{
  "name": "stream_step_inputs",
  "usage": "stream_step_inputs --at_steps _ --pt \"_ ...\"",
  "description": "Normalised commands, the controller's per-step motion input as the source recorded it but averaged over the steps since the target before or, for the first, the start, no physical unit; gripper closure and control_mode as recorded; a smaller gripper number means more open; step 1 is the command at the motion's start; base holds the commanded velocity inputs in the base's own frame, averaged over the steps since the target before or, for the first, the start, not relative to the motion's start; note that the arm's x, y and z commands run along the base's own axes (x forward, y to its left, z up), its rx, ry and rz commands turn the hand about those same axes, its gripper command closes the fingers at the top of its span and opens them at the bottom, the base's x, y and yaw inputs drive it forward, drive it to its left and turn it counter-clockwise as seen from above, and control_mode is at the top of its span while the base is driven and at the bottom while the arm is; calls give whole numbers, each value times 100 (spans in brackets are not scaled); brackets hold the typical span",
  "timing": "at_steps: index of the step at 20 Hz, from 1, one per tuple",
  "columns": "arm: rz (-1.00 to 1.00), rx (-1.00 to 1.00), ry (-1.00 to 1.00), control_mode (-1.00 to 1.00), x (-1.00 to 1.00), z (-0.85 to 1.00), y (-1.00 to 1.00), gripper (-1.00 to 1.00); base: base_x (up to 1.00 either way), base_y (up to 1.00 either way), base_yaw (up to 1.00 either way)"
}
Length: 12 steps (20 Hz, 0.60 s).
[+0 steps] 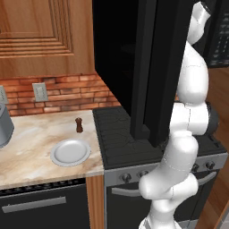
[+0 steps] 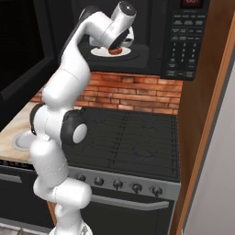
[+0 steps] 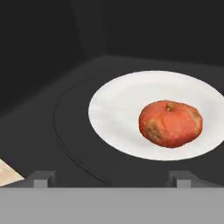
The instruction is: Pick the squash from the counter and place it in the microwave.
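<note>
Ahead of our fingertips, we see the squash resting on a white plate, just right of the hand's centre line. Our jaws stand spread wide and hold nothing. The plate sits on the microwave's dark floor.

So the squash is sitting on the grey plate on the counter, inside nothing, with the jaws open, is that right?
Not quite. The squash sits on the white plate inside the microwave, as the hand view shows; the grey plate on the counter holds nothing. The jaws are open.
</note>
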Motion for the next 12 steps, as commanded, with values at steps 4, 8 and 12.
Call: stream_step_inputs --at_steps 4,8,12 --pt "-11 0 -9 -100 -100 0 0 -100 0 0 0" --pt "-15 0 -7 -100 -100 0 2 -100 0 0 0" --pt "-20 0 -1 -100 -100 1 8 -100 0 0 0"
